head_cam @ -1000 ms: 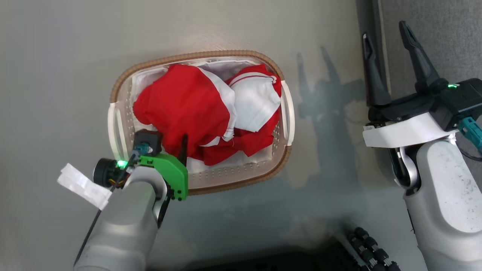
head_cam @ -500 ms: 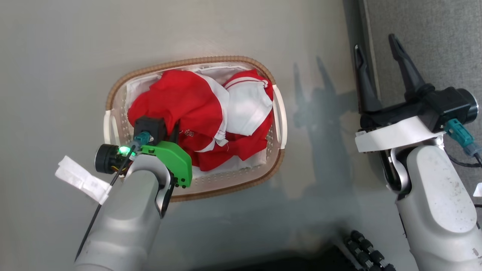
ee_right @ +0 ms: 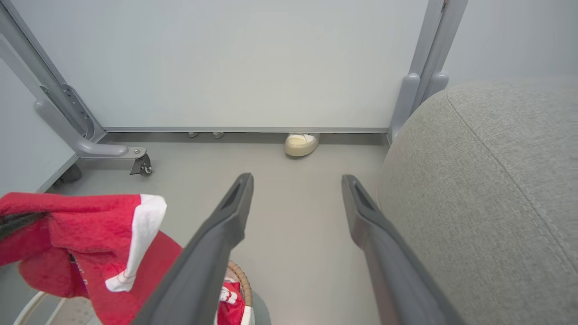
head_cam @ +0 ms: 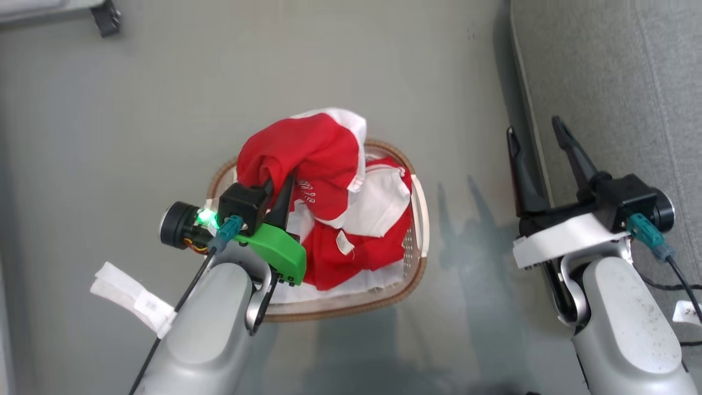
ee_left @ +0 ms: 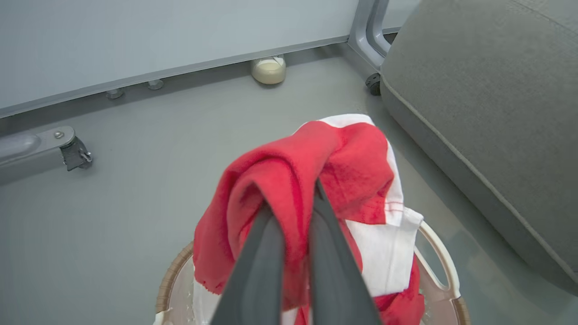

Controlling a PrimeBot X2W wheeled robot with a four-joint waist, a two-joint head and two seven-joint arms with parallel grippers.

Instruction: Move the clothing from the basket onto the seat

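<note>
Between the closed fingers [ee_left: 264,262] of the left gripper [ee_left: 292,198] a red garment [ee_left: 352,171] is pinched above the basket [head_cam: 351,311]; it should be lifted clear, then carried rightward to the seat [head_cam: 603,82], past the open right gripper [head_cam: 533,127].

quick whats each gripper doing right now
left gripper: closed on a red garment, above the basket
right gripper: open, holding nothing

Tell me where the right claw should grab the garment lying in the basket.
Pinch the lower garment at its bunched red cloth by the basket rim's right side, probably from above on the seat side. The left claw and lifted garment cover its left part; the right claw is open.
</note>
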